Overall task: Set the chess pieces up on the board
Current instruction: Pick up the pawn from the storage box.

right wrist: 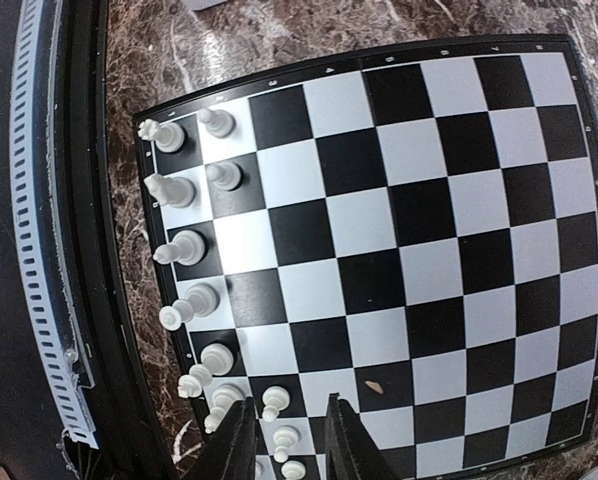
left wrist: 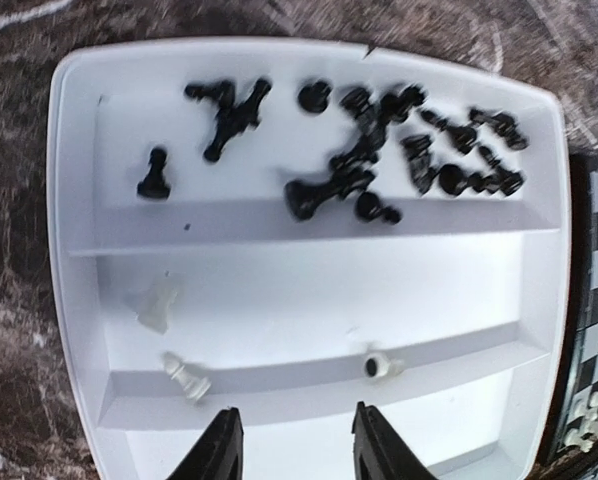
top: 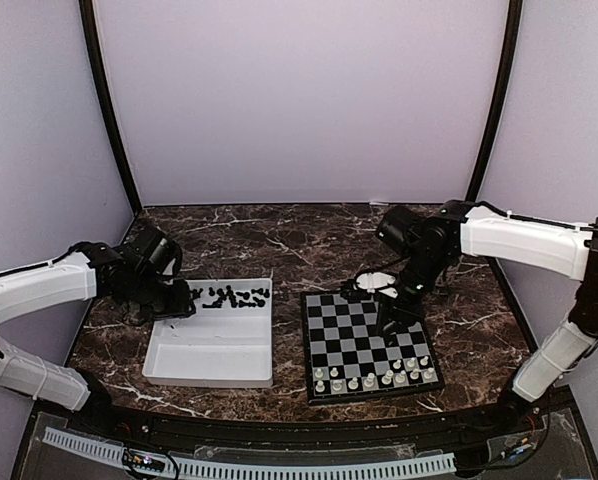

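Two YAM arms are reaching out over a dark marbled table. The L arm is bending in toward the white plastic tray, which is sitting on the table's left half. The R arm is folding down over the board, which is lying flat just right of the tray w/ a strip of marble showing btwn them. The L gripper is hanging above the tray's left side, fingers standing apart w/ only bare tray showing btwn them, so it's gripping nothing. The R gripper is hovering over the board's right half, fingers parted by a narrow gap and pinching nothing; a small white piece is showing on the board below that gap. The black pcs are lying jumbled in the tray's far compartment, most tipped over, one standing apart at the left. A few loose white pcs are lying lower in the tray, nearer the wrist cam, one of them too blurred to ID. The other white pcs are standing upright on the board's two rows nearest the robot: the edge row is looking full, the 2nd row is showing gaps in the middle. The rest of the board's squares are sitting bare.
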{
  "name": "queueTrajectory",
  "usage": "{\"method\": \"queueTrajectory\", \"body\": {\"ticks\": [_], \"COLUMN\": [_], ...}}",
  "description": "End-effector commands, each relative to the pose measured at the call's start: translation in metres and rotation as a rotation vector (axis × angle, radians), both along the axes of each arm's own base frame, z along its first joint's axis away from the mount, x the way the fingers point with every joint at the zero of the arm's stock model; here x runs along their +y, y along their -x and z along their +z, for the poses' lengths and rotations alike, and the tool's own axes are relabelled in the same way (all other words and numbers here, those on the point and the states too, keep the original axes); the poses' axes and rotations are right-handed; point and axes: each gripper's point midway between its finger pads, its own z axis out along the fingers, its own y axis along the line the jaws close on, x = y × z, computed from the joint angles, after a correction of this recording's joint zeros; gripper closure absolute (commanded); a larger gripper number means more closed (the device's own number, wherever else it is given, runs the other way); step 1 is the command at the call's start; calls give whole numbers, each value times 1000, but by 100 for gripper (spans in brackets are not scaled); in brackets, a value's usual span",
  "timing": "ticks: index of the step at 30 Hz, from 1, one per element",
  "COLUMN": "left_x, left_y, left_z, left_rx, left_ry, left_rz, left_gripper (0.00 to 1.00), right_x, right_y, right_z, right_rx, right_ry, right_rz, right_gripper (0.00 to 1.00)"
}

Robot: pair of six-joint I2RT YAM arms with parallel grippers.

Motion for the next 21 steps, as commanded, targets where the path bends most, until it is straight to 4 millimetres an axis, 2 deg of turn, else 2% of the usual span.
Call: {"method": "queueTrajectory", "body": {"ticks": [1, 4, 8, 15, 21], "left_x": [28, 34, 40, 40, 50], "left_y": [39, 34, 25, 17, 3], "left_z": [-32, -37, -39, -51, -47], "left_rx": [197, 183, 181, 232, 218], "left_ry": [-131, -188, -278, -365, -436], "left_rz": [34, 9, -37, -110, -107], "left_gripper": [60, 62, 65, 67, 67], "right_x": [14, 21, 25, 20, 19], "right_y": [-29, -38, -37, -33, -30], "right_z": [7, 9, 12, 5, 3], "right_rx": [-27, -19, -10, -6, 8], "right_ry": [-86, -133, -167, -168, -172], "right_rz": [-42, -53, -39, -42, -54], "right_gripper": [75, 74, 74, 74, 74]}}
